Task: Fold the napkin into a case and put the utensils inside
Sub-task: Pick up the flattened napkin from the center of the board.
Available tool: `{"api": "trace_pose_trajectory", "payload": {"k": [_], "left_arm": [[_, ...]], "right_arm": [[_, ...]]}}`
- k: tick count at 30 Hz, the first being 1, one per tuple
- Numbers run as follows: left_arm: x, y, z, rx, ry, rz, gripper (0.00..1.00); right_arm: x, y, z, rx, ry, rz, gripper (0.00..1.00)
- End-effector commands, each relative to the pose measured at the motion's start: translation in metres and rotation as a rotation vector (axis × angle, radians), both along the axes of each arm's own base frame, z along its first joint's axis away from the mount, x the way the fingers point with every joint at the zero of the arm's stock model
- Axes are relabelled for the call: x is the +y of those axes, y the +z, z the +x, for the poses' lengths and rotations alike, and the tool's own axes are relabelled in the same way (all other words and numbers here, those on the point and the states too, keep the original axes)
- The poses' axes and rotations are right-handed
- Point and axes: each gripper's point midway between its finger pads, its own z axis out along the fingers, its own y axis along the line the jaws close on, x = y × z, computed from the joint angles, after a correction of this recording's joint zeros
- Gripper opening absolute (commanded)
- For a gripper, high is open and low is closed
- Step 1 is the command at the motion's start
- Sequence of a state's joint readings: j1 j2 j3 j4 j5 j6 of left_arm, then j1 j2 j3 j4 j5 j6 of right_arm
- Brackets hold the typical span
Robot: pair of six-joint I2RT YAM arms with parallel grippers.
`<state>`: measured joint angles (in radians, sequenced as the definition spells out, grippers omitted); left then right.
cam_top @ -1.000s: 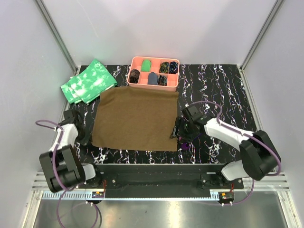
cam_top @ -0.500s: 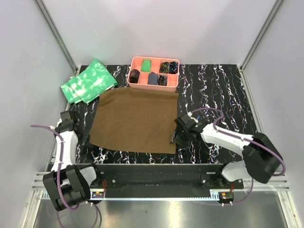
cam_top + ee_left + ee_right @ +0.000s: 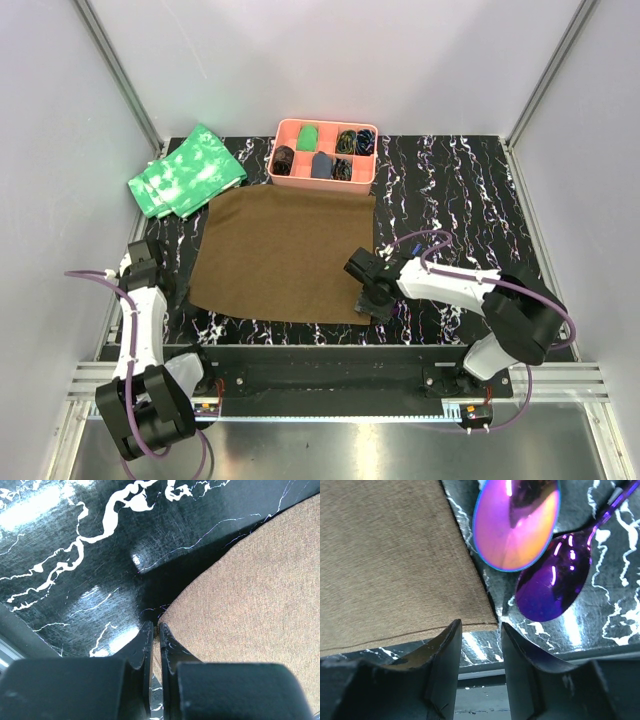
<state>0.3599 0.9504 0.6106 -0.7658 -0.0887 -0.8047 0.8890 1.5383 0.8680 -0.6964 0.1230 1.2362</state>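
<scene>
The brown napkin (image 3: pixel 285 255) lies flat and unfolded in the middle of the black marbled table. My left gripper (image 3: pixel 180 298) is at its near left corner. In the left wrist view the jaws (image 3: pixel 155 630) are shut on the napkin's edge (image 3: pixel 250 595). My right gripper (image 3: pixel 368 298) is at the near right corner. It is open (image 3: pixel 479 630), with its fingers either side of the napkin's corner (image 3: pixel 395 555). Two utensils lie just right of that corner: an iridescent pink-purple spoon bowl (image 3: pixel 515 522) and a purple spoon bowl (image 3: pixel 552 577). In the top view the right gripper hides them.
A pink compartment tray (image 3: pixel 290 125) with small items stands behind the napkin. Green white-mottled cloths (image 3: pixel 185 170) lie at the back left. The table's front edge runs just below both grippers.
My right gripper has moved toward the table's front edge, to the napkin's near right corner. My left arm has shifted and the napkin's near left corner has moved slightly left.
</scene>
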Motion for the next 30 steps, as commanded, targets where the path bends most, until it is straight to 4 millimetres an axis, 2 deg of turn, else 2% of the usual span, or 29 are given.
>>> {"api": "trace_pose_trajectory", "payload": {"k": [1, 6, 13, 18, 19, 20, 22, 23, 24, 26, 30], "left_arm": [[0.004, 0.005, 0.007, -0.034, -0.002, 0.026, 0.0], [0.004, 0.006, 0.008, -0.039, -0.009, 0.028, 0.0], [0.002, 0.006, 0.008, -0.045, -0.011, 0.02, 0.0], [0.001, 0.005, 0.007, -0.043, -0.01, 0.014, 0.0], [0.001, 0.005, 0.007, -0.044, -0.009, 0.016, 0.0], [0.001, 0.005, 0.007, -0.044, -0.005, 0.016, 0.0], [0.002, 0.006, 0.006, -0.049, -0.001, 0.018, 0.0], [0.002, 0.007, 0.006, -0.051, 0.001, 0.017, 0.0], [0.001, 0.007, 0.006, -0.054, 0.001, 0.019, 0.0], [0.003, 0.009, 0.005, -0.055, 0.006, 0.026, 0.0], [0.004, 0.016, 0.008, -0.074, -0.002, 0.04, 0.0]], "right_arm": [[-0.002, 0.006, 0.008, -0.042, -0.049, -0.053, 0.46], [-0.003, 0.0, 0.006, -0.026, -0.057, -0.066, 0.47], [0.006, -0.01, 0.01, -0.013, -0.036, -0.071, 0.48], [0.002, -0.022, 0.002, 0.019, -0.074, -0.073, 0.45], [-0.001, -0.024, 0.001, 0.017, -0.079, -0.079, 0.43], [0.0, -0.023, 0.002, 0.011, -0.084, -0.072, 0.33], [-0.001, -0.022, 0.003, -0.001, -0.093, -0.066, 0.23], [-0.001, -0.021, 0.004, -0.008, -0.095, -0.063, 0.12], [0.0, -0.019, 0.006, -0.016, -0.096, -0.057, 0.07], [0.0, -0.014, 0.01, -0.042, -0.096, -0.048, 0.0], [0.003, 0.003, 0.019, -0.123, 0.003, -0.019, 0.0]]}}
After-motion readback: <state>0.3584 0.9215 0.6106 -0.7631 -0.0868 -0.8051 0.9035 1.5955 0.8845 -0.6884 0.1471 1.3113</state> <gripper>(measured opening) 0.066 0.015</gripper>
